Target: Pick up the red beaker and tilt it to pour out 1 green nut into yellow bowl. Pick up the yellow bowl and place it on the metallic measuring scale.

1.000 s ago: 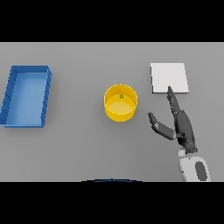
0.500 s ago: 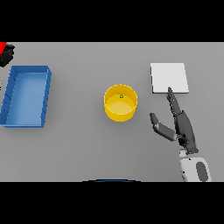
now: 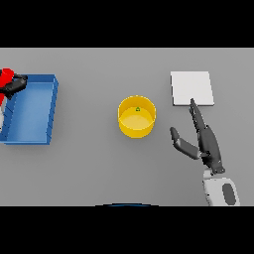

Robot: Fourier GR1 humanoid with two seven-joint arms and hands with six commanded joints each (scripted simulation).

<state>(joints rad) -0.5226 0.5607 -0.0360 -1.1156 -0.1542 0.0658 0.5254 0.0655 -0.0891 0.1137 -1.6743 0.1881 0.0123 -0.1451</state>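
So the yellow bowl [image 3: 136, 117] sits mid-bench with 1 green nut [image 3: 138, 109] already lying inside near the far wall, which tells me the pour is basically done. The red beaker [image 3: 6, 77] is way off at the left edge, over the far-left corner of the blue tray [image 3: 51, 110], with the left hand [image 3: 15, 85] wrapped around it, I'd guess parking it out of the way. The right hand [image 3: 202, 141] is relaxed and holding nothing, fingers straight and pointing toward the metallic measuring scale [image 3: 192, 88], thumb splayed out on the bowl's side. It sits near the bowl, not touching. That spot makes sense to me: it's between the bowl and the scale, so it only has to slide left to grab the bowl, then carry it a short way up-right onto the plate.
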